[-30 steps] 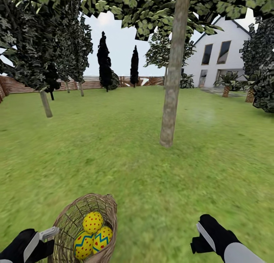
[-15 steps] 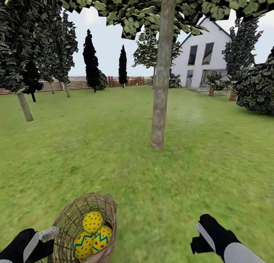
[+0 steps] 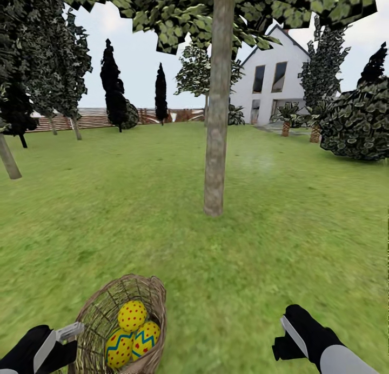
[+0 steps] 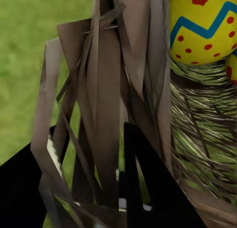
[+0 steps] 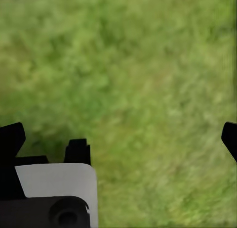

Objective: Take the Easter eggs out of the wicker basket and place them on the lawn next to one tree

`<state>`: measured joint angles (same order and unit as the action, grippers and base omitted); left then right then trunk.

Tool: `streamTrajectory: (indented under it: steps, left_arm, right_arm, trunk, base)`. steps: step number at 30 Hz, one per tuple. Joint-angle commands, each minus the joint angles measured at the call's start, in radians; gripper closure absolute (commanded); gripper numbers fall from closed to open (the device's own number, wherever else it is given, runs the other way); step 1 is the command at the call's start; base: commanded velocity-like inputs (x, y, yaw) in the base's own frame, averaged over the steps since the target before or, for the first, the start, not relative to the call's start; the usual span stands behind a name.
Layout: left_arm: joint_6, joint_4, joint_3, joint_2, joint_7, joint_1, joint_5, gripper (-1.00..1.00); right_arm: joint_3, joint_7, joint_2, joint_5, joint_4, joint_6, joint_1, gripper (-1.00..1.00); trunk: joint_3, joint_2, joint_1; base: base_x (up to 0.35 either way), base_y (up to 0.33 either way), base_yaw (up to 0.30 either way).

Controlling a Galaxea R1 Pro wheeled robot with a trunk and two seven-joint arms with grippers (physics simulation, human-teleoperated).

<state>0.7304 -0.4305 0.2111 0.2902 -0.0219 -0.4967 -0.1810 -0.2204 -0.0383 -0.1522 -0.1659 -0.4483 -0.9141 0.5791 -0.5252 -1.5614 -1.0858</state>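
Low at the head view's left, the wicker basket [image 3: 121, 322] hangs from the left claw [image 3: 69, 331], whose fingers are clamped on its woven rim, with all three Easter eggs [image 3: 131, 333] nested inside. The tree [image 3: 216, 120] stands ahead on the lawn [image 3: 243, 255]. The right claw [image 5: 118, 139] hovers over grass, fingers apart and empty. The eggs look smooth, rigid and light, likely slippery; grip each across its widest middle.
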Motion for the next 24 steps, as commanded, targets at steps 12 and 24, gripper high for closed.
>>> streamTrajectory:
  steps: [12, 24]
  left_arm:
    - [0.005, -0.002, 0.007, 0.005, -0.004, -0.001, -0.008, 1.00]
    - [0.005, -0.002, 0.007, 0.002, -0.004, 0.000, -0.008, 1.00]
  right_arm:
    - [-0.008, -0.004, 0.000, -0.007, -0.001, -0.005, 0.001, -1.00]
    - [-0.008, -0.005, 0.000, -0.007, -0.001, -0.005, 0.001, -1.00]
  trunk:
    - [-0.001, -0.001, -0.001]
    - [-0.001, -0.001, -0.001]
  base:
    - [0.336, 0.000, -0.006]
    - [0.336, 0.000, 0.000]
